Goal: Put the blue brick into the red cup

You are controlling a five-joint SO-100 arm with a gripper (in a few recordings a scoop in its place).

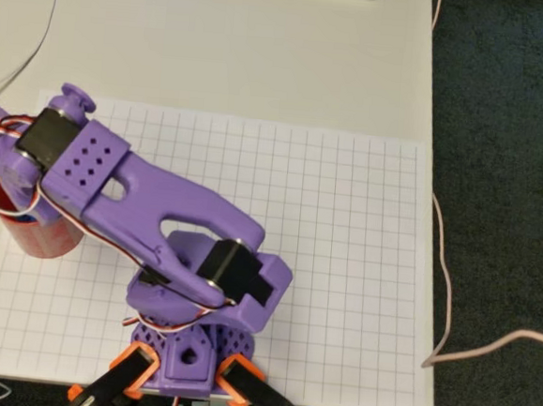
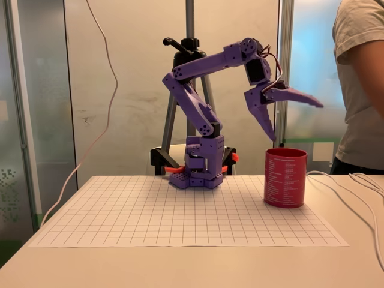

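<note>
The purple two-finger gripper (image 2: 295, 120) hangs above the round red smooth plastic cup (image 2: 285, 177), jaws spread wide with nothing between them. The cup stands at the grid sheet's (image 2: 180, 216) right edge in the fixed view. The small blue plastic brick cannot be made out; it is probably already inside the cup, leaving only withdrawal

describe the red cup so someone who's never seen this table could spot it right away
Start at the white grid sheet covering the table, with the purple arm at its back edge. In the fixed view, the red cup stands upright near the sheet's right edge, just below the open gripper. It is the sheet's one red, round, smooth object.
</note>
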